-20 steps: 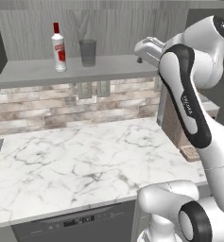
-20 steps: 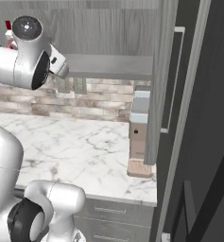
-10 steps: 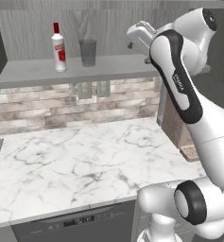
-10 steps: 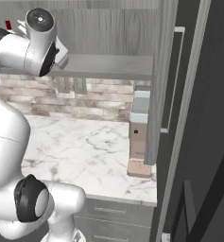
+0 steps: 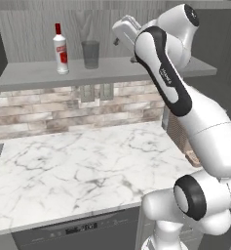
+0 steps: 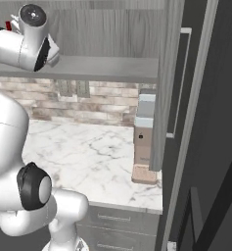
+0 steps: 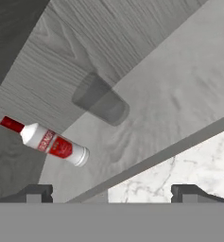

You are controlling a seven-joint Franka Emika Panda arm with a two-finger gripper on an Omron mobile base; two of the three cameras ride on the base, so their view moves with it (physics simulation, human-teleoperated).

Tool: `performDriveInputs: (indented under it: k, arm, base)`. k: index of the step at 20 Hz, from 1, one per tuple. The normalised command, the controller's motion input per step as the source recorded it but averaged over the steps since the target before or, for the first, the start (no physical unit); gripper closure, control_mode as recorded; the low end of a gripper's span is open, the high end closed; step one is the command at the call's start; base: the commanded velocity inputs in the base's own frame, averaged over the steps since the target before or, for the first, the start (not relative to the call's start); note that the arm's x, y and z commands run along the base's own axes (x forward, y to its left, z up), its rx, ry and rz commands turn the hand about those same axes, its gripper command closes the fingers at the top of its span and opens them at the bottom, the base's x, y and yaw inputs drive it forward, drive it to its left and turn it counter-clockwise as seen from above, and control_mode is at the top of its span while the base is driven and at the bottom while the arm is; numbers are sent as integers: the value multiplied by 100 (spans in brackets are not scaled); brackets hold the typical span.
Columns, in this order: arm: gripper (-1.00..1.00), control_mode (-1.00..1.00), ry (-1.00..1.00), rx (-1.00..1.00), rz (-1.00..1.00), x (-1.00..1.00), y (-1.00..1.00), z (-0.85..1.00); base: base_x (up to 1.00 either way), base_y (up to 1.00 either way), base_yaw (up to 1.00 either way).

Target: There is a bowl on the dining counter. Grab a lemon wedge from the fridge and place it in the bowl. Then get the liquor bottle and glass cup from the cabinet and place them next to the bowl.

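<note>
Gripper (image 7: 111,191) spread wide, empty, raised near the cabinet (image 5: 107,71) shelf. Best squared to liquor bottle (image 5: 61,49), left of glass cup (image 5: 90,53); pinch low on label, clear of cup.

The arm reaches up high, elbow bent. The gripper (image 7: 111,191) has its fingers spread wide, holding nothing.

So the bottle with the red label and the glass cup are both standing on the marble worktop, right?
Not quite. The bottle and the glass cup are both standing, but on the grey cabinet shelf above the brick tiles, not on the marble worktop. The left base view shows this.
</note>
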Motion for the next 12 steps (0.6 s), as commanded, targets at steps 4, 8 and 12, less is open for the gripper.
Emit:
performDriveInputs:
  k: [4,8,12]
  arm:
    - [-100,-100,0,0,0,29,34,-8]
    - [-100,-100,-2,1,0,29,14,-8]
    - [-100,-100,-6,5,0,13,0,0]
  base:
    - [0,0,0]
    - [0,0,0]
    - [0,0,0]
